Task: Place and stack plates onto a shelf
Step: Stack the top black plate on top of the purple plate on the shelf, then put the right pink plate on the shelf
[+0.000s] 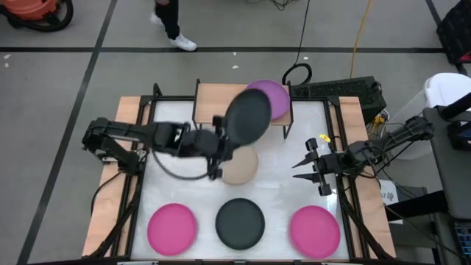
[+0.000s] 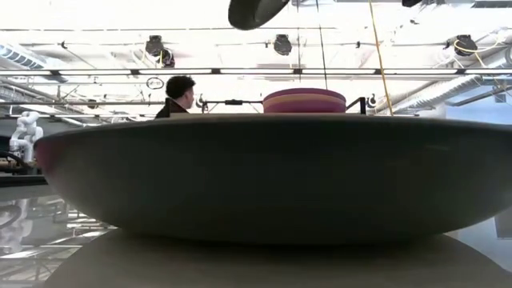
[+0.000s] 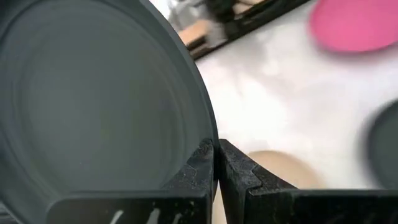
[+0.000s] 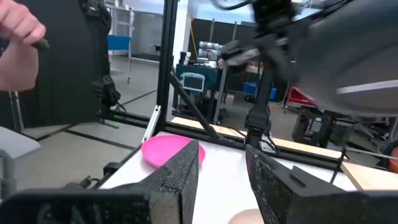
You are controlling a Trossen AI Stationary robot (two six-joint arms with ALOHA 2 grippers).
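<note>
My left gripper (image 1: pixel 221 143) is shut on a dark grey plate (image 1: pixel 248 118), raised over the table just in front of the shelf (image 1: pixel 213 96). In the low view that plate (image 2: pixel 256 12) shows at the top edge. A stack topped by a purple plate (image 1: pixel 271 96) rests on the shelf's right half; the stack (image 2: pixel 304 100) also shows in the low view. A beige plate (image 1: pixel 239 165) lies flat on the table below the held one. My right gripper (image 1: pixel 305 163) is open and hovers at the table's right side. My left gripper pinches the dark grey plate's rim (image 3: pixel 208 134) between its two fingers (image 3: pixel 239 171), one on each face. The fingers come slanting down from the table's left side. The plate is lifted clear and tilted, its far part over the shelf's front edge.
Along the table's near edge lie a hot pink plate (image 1: pixel 171 226), a dark grey plate (image 1: pixel 240 223) that fills the low view (image 2: pixel 256 176), and another hot pink plate (image 1: pixel 315 230). A person stands beyond the far edge (image 2: pixel 178 94). A hand (image 4: pixel 18 31) shows in the right wrist view.
</note>
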